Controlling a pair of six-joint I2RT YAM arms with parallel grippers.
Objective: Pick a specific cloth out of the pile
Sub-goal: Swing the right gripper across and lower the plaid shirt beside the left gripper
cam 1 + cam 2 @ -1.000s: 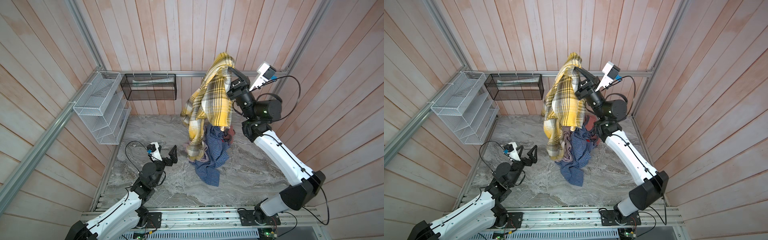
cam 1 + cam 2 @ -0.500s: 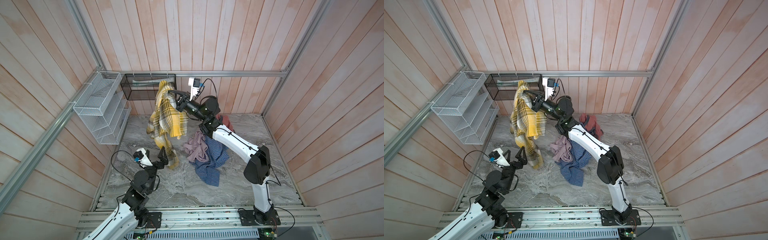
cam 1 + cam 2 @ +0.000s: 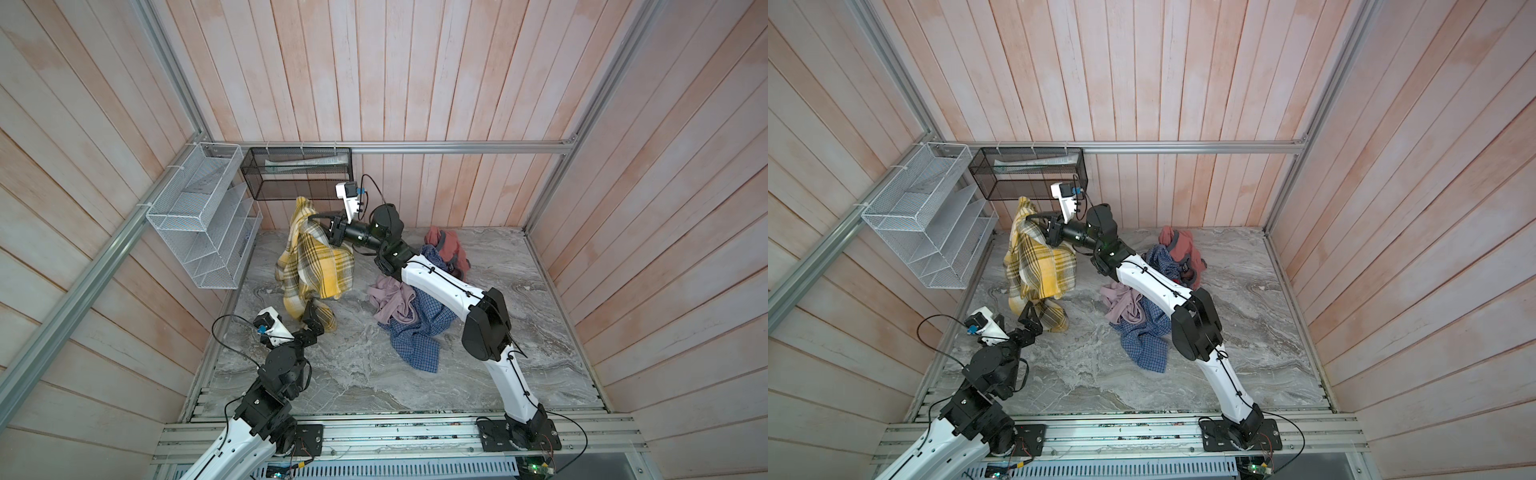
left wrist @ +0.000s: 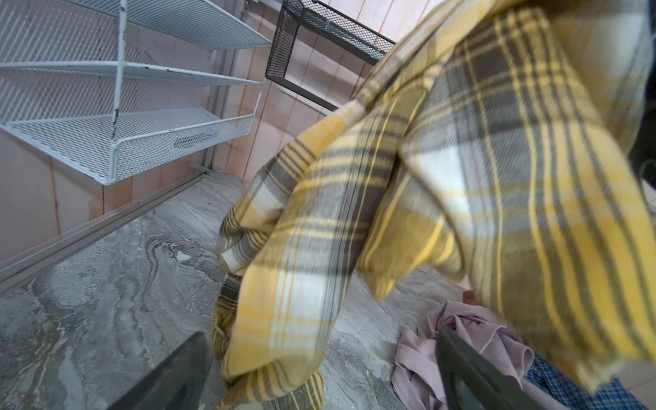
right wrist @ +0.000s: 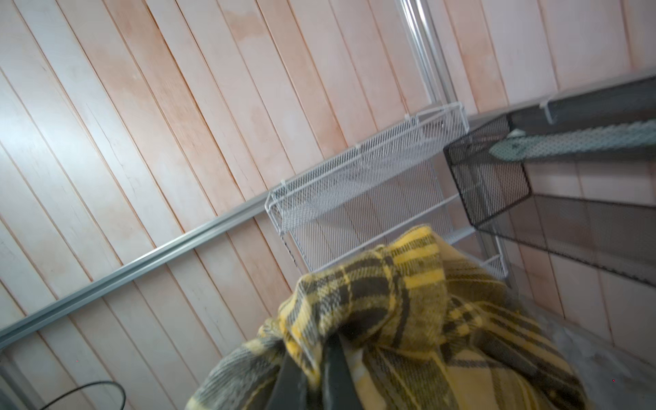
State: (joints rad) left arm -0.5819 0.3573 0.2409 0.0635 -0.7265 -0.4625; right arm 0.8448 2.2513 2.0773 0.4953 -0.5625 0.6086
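Black mesh basket (image 3: 258, 183), just beyond the right gripper (image 3: 319, 219), holds a pale flat strip (image 3: 303, 163); right gripper clamped shut on the cloth (image 3: 316, 266), which hangs below it, clear of the pile (image 3: 411, 316) behind its wrist; left gripper (image 3: 313, 319) spread wide at the cloth's lower end, contact unclear.

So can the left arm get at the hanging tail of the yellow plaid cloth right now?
Probably yes: the left gripper stands open at the lower end of the cloth, nothing between them, while the right gripper holds it up.
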